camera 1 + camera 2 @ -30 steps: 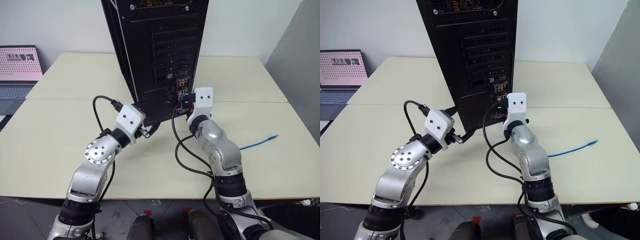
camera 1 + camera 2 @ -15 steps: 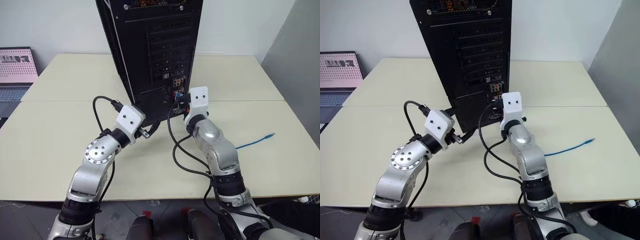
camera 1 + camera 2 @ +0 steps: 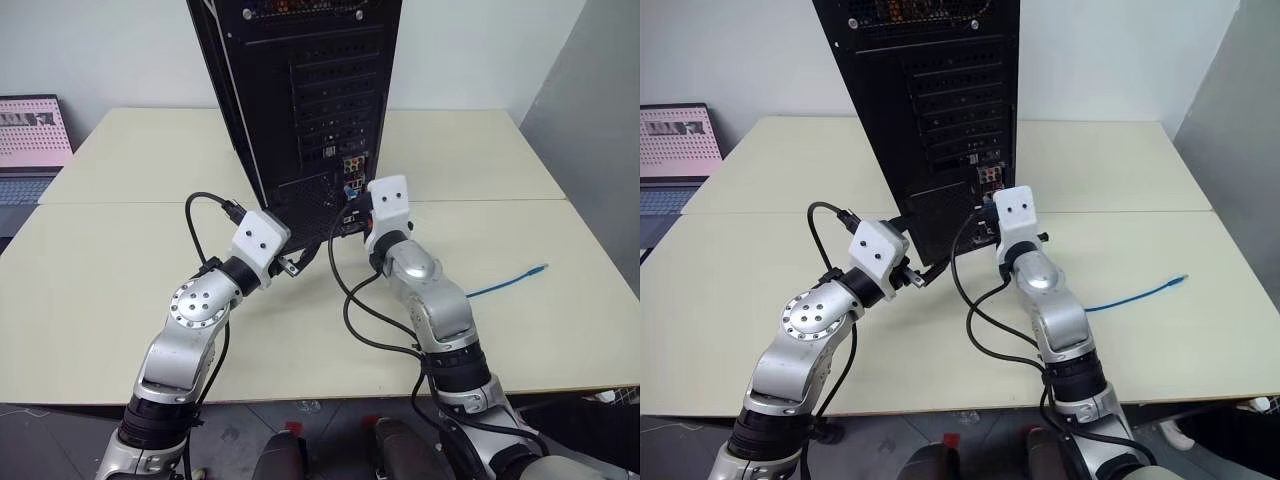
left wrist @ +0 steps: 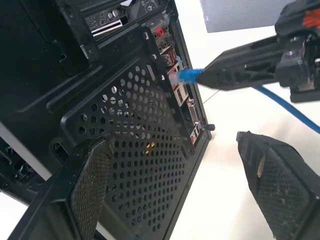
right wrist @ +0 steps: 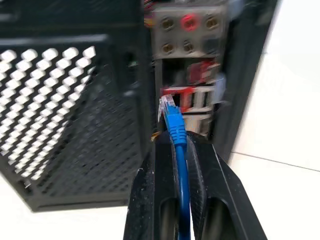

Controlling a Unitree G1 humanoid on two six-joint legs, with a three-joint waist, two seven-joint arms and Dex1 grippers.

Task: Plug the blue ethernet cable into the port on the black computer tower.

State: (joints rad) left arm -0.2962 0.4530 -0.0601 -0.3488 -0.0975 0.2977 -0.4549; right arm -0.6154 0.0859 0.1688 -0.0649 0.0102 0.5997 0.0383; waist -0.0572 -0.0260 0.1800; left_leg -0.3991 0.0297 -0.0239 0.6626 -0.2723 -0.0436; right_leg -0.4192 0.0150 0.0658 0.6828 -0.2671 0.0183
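Observation:
The black computer tower (image 3: pixel 300 90) stands upright at the table's middle, rear face toward me. My right gripper (image 5: pixel 176 137) is shut on the blue ethernet cable (image 5: pixel 176 125) just behind its clear plug (image 5: pixel 166 105). The plug tip sits right in front of the coloured connector column (image 5: pixel 195 95) that holds the port; whether it touches is unclear. In the left wrist view the plug (image 4: pixel 187 76) hovers beside that column. The cable's free end (image 3: pixel 510 285) lies on the table to the right. My left gripper (image 4: pixel 172 145) stands open against the tower's mesh vent (image 4: pixel 135 130), holding nothing.
The beige table (image 3: pixel 120 250) has room to both sides of the tower. A laptop (image 3: pixel 30 140) stands at the far left edge. A grey wall (image 3: pixel 600 150) borders the right side. Black robot wires (image 3: pixel 355 310) loop between my arms.
The whole picture has shifted a little with the camera. My right wrist has rolled slightly, the cable still in its grip. The left arm has kept still.

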